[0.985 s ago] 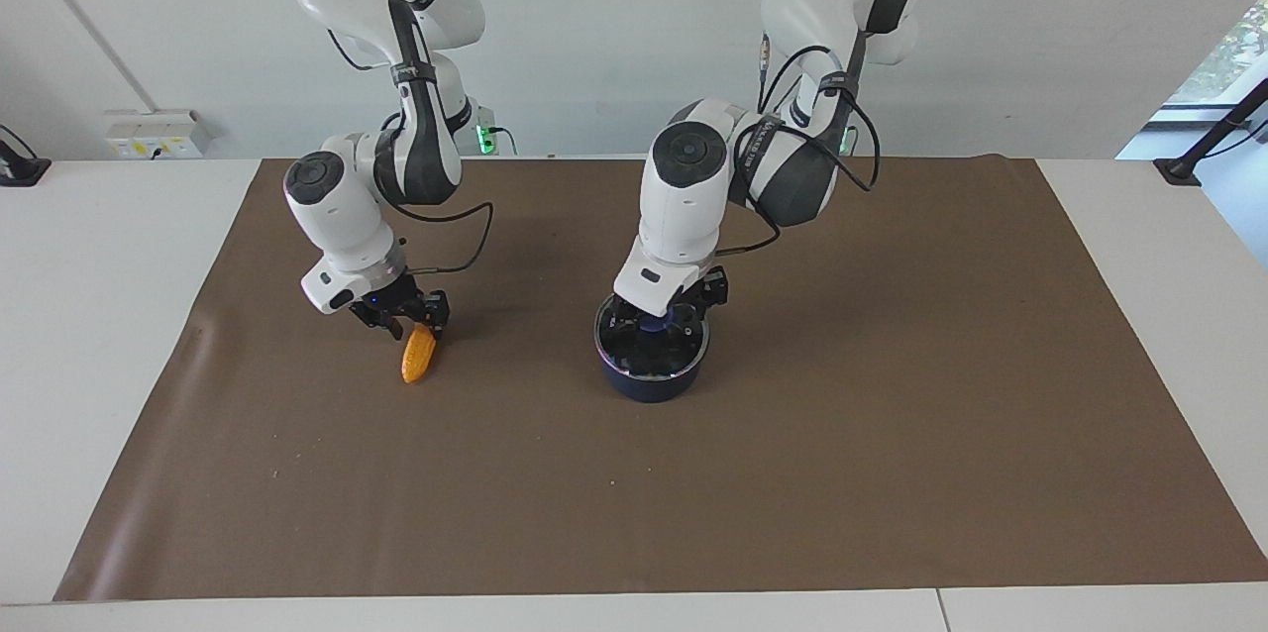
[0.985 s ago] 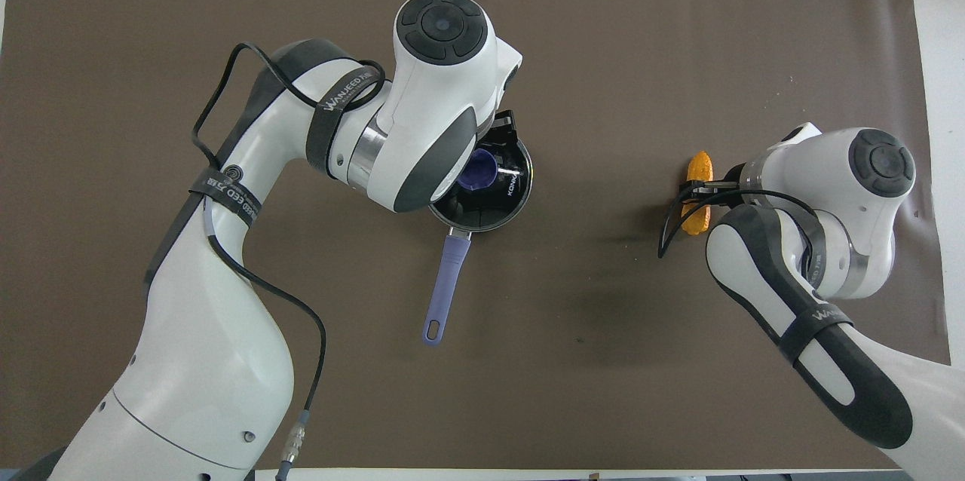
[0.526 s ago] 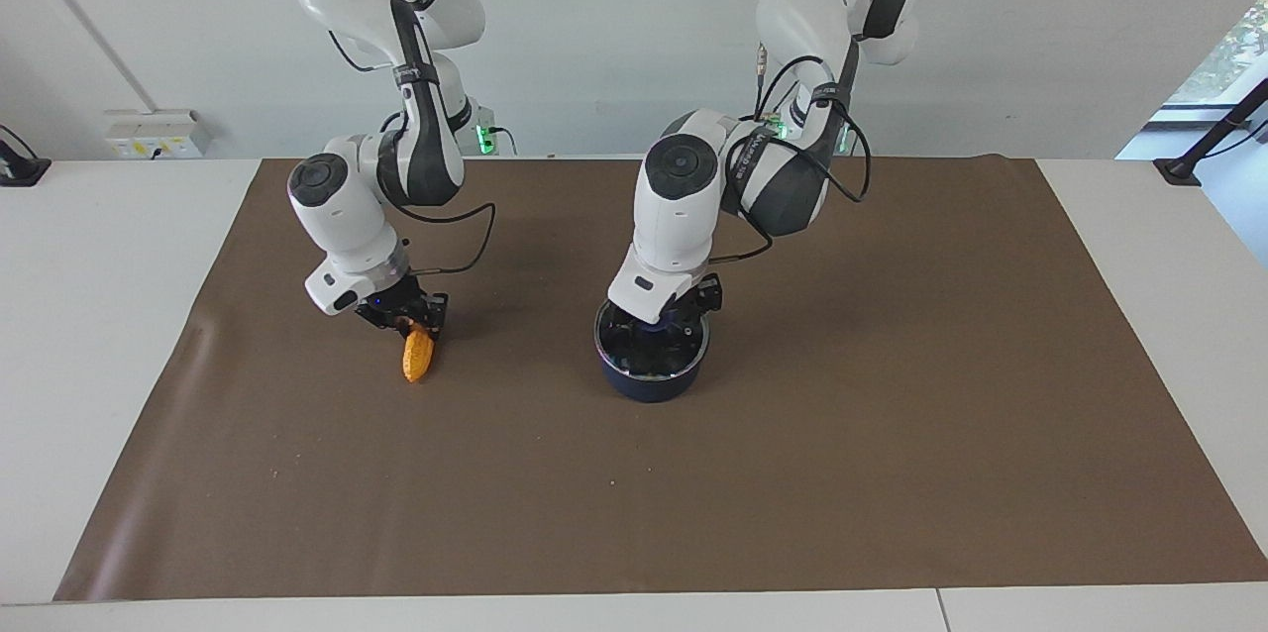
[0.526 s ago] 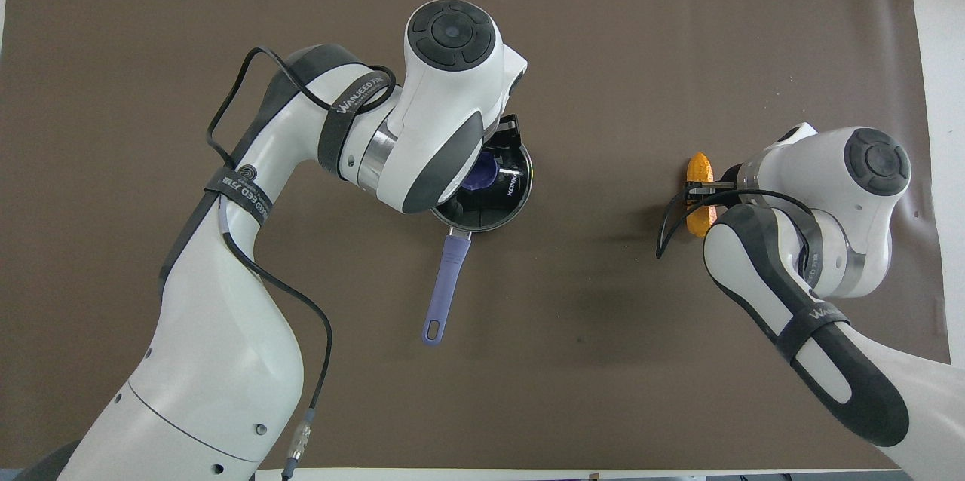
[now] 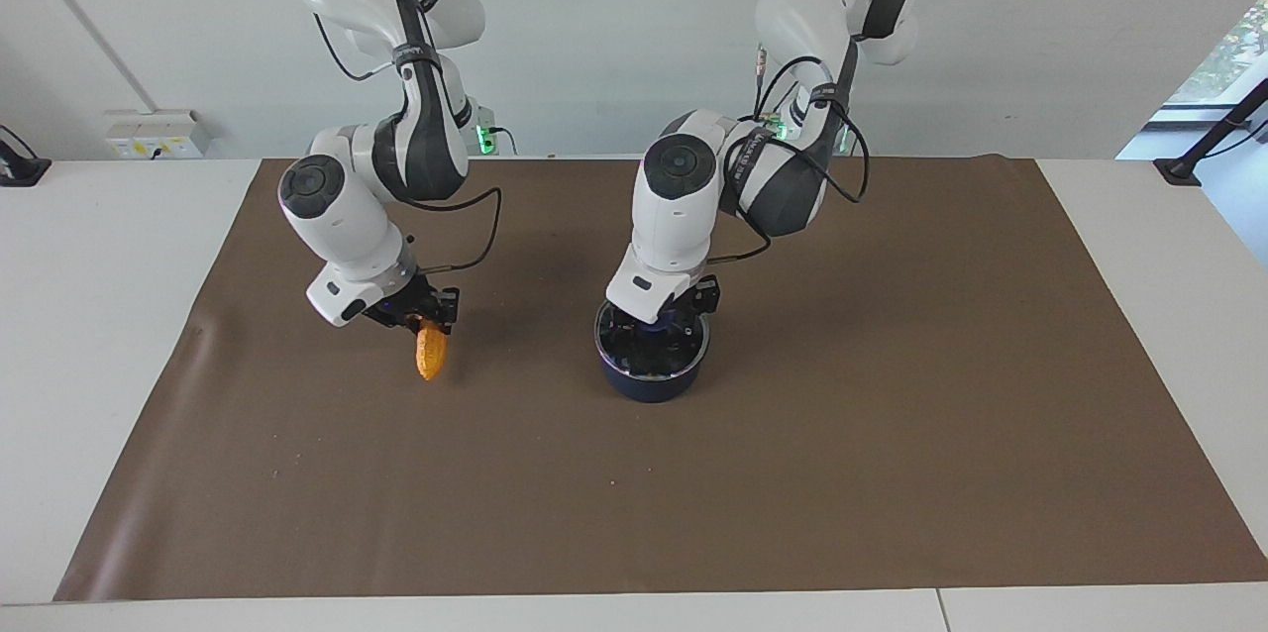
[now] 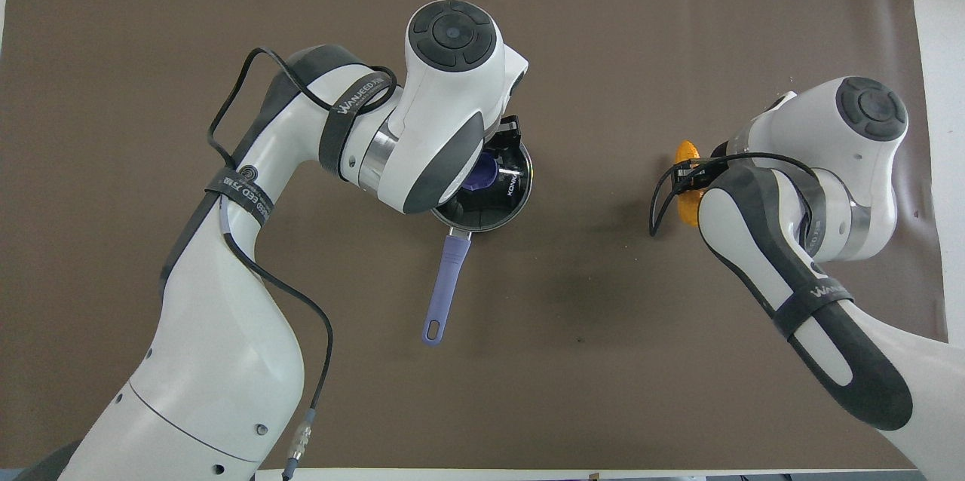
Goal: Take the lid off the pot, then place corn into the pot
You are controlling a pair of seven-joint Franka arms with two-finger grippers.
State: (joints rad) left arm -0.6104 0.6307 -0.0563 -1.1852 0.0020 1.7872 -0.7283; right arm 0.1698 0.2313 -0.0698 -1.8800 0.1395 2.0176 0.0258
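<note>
Since a second ago the right gripper (image 5: 428,323) has raised the bumpy yellow-orange toy corn cob (image 5: 430,354), pinched, off the brown mat (image 5: 892,434). At the mat's centre, the left gripper (image 5: 662,323) sits on the clear glass lid (image 5: 652,347) of the navy saucepan (image 5: 649,382), handle at 6 o'clock overhead; its grip I cannot tell. Lift the lid straight up, I judge
</note>
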